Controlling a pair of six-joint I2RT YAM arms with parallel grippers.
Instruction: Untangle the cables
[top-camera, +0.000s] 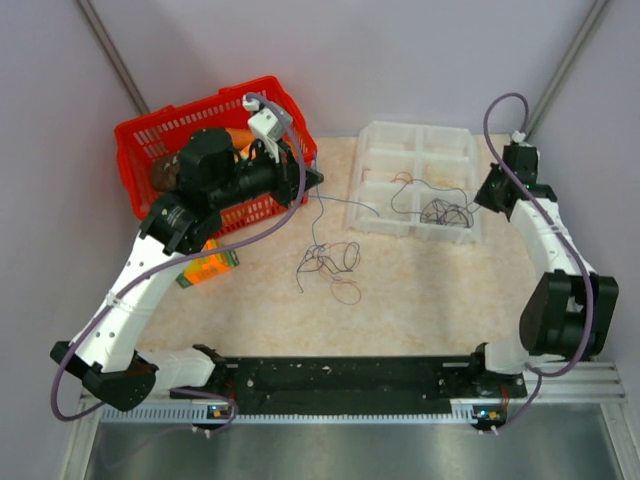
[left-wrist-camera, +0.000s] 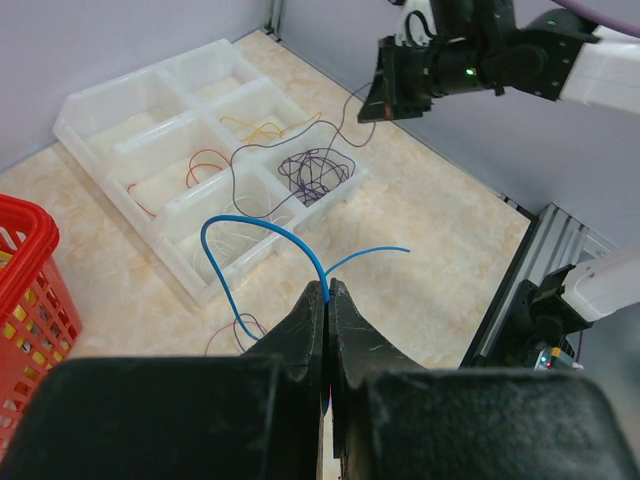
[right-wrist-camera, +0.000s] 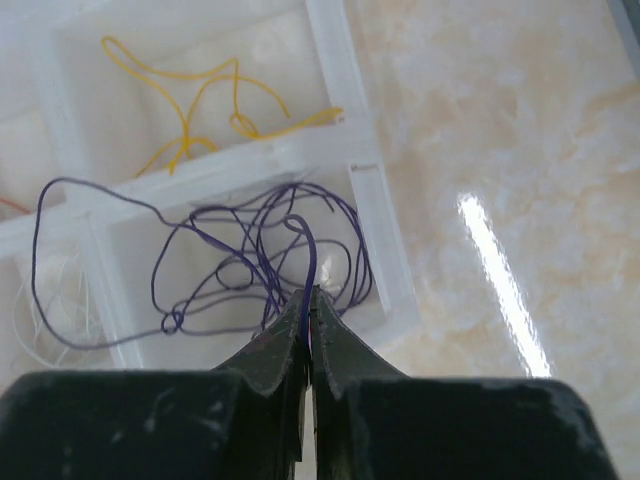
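With the left gripper clamped on a thin blue wire trailing into the dark wire tangle near-left of the clear plastic tray, and the right gripper clamped on looped purple wire in its near-right compartment, lifting either could drag snagged neighbours along.

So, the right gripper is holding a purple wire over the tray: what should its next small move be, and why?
Probably open the right gripper and let go. Its jaws are shut on a purple wire over the corner compartment of the tray, where more purple loops already lie; the yellow wire sits in a separate compartment, so this strand looks home.
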